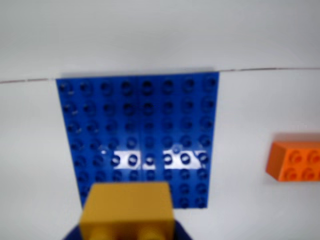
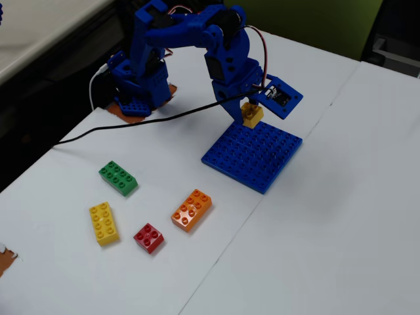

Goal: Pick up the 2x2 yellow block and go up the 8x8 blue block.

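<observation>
One small square yellow plastic four-stud brick (image 2: pixel 252 114), clamped in the blue arm's tool (image 2: pixel 251 113), hung above the near-arm edge of the large flat blue studded baseplate (image 2: pixel 252 154) on the white worktop (image 2: pixel 341 216). Judged: baseplate lay directly below and ahead; placement needed a short descent.

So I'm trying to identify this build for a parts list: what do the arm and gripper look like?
The arm is blocky bright blue plastic with black servo housings at the joints. Thin red and white wires loop near the top, and a black cable trails across the white table. The gripper has blue fingers, with a small blue-framed board beside it.
</observation>
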{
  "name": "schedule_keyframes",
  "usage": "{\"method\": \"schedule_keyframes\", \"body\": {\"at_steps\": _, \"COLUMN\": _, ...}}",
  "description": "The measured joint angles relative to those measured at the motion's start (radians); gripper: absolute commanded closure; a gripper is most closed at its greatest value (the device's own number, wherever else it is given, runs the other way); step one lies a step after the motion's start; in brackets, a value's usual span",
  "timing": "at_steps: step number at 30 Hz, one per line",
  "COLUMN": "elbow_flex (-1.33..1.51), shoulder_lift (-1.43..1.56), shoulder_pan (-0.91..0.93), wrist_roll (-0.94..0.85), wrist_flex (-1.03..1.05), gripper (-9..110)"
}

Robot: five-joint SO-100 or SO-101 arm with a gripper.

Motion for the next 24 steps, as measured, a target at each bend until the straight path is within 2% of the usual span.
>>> {"method": "schedule_keyframes", "body": {"at_steps": 24, "elbow_flex": -0.002, "shoulder_lift": -0.014, "shoulder_pan": -0.003, "wrist_roll": 0.0, "wrist_flex": 0.0, "gripper": 102}}
